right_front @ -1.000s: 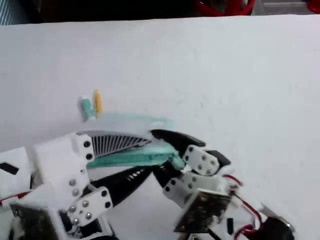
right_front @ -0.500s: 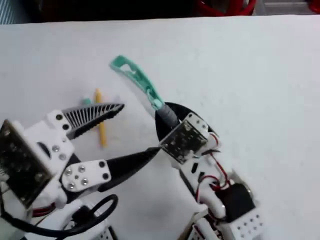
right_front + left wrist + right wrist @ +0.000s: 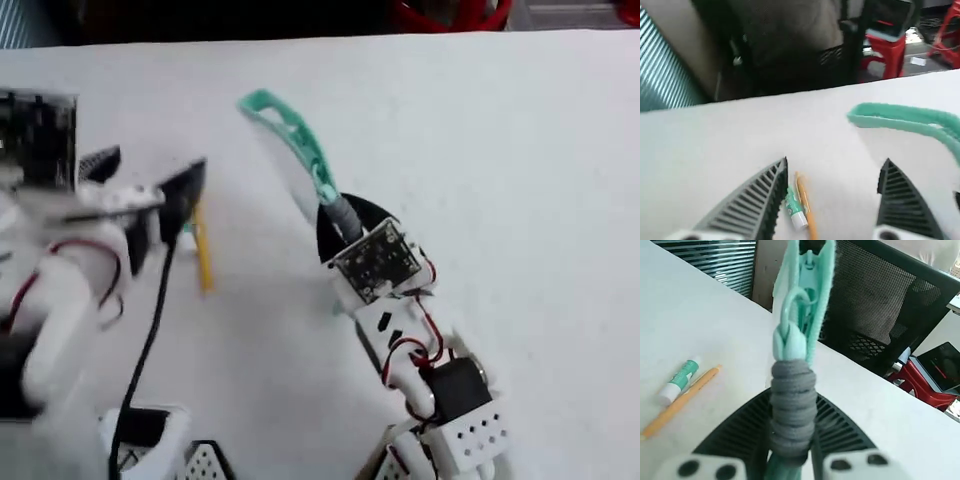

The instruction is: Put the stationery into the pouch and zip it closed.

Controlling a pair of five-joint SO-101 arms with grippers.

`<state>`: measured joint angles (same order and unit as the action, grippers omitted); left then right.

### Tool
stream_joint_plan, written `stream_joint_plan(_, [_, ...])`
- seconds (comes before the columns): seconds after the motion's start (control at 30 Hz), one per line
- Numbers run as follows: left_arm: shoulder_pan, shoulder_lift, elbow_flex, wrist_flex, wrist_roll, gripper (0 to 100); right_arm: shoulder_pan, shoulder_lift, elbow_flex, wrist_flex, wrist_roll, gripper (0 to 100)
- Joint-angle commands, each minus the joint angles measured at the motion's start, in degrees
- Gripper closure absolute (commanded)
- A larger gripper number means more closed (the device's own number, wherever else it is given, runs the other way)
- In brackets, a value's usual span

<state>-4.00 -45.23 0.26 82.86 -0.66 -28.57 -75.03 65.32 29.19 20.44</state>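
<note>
A teal pouch (image 3: 290,145) stands out from my right gripper (image 3: 338,215) toward the far side of the table. That gripper is shut on the grey-wrapped zip pull (image 3: 790,410) at the end of the pouch (image 3: 810,285). A yellow pencil (image 3: 203,250) and a small green-and-white tube (image 3: 794,207) lie side by side on the table, left of the pouch. My left gripper (image 3: 835,161) is open just above and behind the pencil (image 3: 805,210), with nothing between its ribbed fingers (image 3: 765,200). In the high view the left gripper (image 3: 150,185) is at the left.
The white table (image 3: 500,150) stretches wide to the right and far side. The left arm's black cable (image 3: 150,330) hangs near the front left. Beyond the far edge stand a black mesh chair (image 3: 875,305) and a red stool (image 3: 890,50).
The left gripper let go of the pouch, opened and drew back to the left. The right gripper swung the pouch from lying across the front to pointing at the far side.
</note>
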Motion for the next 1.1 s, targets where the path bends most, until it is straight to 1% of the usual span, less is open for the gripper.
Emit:
stream_joint_plan(0.0, [-4.35, 0.40, 22.42, -21.54, 6.51, 71, 0.57, -3.03, -0.79, -1.54, -0.70, 98.1])
stream_joint_plan(0.07, [-4.00, 0.48, 33.23, -33.76, 9.85, 71, 0.57, -5.05, -0.62, -1.54, -0.70, 98.1])
stream_joint_plan(0.13, [-3.03, 0.57, 41.49, -44.22, 11.96, 71, 0.48, -6.37, -0.62, -1.19, -0.70, 98.1])
stream_joint_plan(0.2, [-2.07, 1.19, 46.51, -51.08, 11.78, 72, -0.31, -7.08, -0.62, -1.10, -0.70, 98.1])
stream_joint_plan(0.27, [-1.89, 4.35, 47.03, -53.89, 11.96, 74, -1.71, -7.08, -0.62, -1.10, -0.70, 98.1])
stream_joint_plan(0.37, [-1.80, 13.41, 41.76, -53.27, 13.98, 74, -4.26, -7.08, -0.70, -1.63, -0.70, 98.1])
stream_joint_plan(0.5, [-0.40, 26.07, 30.86, -46.33, 16.88, 74, -5.85, -7.08, -0.97, -2.95, -0.70, 98.1])
stream_joint_plan(0.6, [1.54, 31.52, 24.79, -42.11, 19.69, 74, -5.85, -6.99, -0.62, -4.26, -0.70, 98.1])
stream_joint_plan(0.67, [2.77, 32.31, 23.30, -41.41, 21.27, 74, -5.85, -6.90, -0.62, -4.44, -0.70, 98.1])
stream_joint_plan(0.77, [4.70, 32.31, 22.86, -41.49, 21.80, 74, -5.85, -4.44, -0.53, -4.70, -0.70, 98.1])
stream_joint_plan(0.9, [7.16, 32.31, 22.86, -41.49, 21.80, 74, -5.67, 2.95, 1.41, -11.38, -0.70, 98.1])
stream_joint_plan(1.07, [6.90, 32.22, 22.86, -41.49, 21.80, 74, -5.76, 11.74, 3.52, -18.33, -0.53, 98.1])
